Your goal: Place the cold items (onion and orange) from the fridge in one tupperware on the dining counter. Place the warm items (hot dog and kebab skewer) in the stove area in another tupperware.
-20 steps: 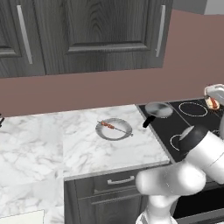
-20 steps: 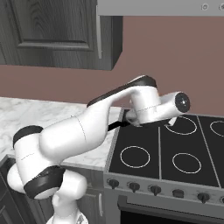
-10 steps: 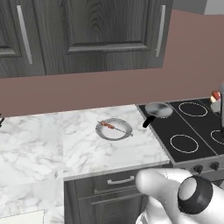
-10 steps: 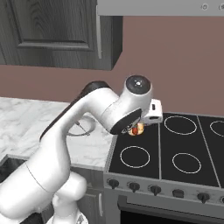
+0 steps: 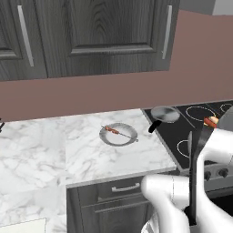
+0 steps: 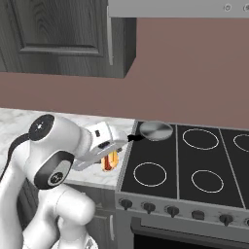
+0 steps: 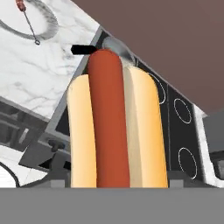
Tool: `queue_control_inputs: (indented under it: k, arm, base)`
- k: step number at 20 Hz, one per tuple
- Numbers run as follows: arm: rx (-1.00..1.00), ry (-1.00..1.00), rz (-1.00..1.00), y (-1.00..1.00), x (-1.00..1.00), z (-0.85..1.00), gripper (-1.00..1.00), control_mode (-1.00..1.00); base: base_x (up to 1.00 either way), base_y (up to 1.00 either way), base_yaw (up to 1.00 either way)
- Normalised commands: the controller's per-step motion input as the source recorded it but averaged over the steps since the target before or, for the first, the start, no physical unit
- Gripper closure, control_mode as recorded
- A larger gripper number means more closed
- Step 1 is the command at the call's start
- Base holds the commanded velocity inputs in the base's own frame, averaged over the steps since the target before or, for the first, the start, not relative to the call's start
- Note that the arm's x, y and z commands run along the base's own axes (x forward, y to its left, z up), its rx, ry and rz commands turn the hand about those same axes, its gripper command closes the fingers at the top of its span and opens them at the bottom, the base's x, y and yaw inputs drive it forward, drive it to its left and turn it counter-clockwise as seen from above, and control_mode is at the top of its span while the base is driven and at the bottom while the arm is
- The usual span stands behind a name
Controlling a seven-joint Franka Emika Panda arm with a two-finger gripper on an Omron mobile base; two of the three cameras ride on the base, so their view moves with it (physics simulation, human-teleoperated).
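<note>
Hot dog [image 7: 117, 127] sat gripped lengthwise in my end effector [image 6: 110, 156], carried above the counter [image 6: 73, 127] edge; a loose hold on its soft bun risked slipping mid-swing.

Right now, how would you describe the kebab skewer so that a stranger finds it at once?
Look at the white marble counter left of the black stove. On it sits a round grey metal plate, and the thin kebab skewer with reddish-brown meat lies across it. The neighbouring small steel pan sits on the stove and is empty.
</note>
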Motion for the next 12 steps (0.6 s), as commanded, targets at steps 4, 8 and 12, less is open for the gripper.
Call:
queue_control_inputs:
  k: [4,8,12]
  arm:
    - [-0.41,0.19,0.40,0.65,-0.14,0.00,1.00,-1.00]
    - [-0.24,0.14,0.58,0.51,-0.01,-0.13,1.00,-1.00]
    - [-0.03,-0.06,0.54,0.44,0.01,-0.88,1.00,-1.00]
  base:
    - [0.00,0.00,0.00]
    - [0.00,0.00,0.00]
    - [0.00,0.00,0.00]
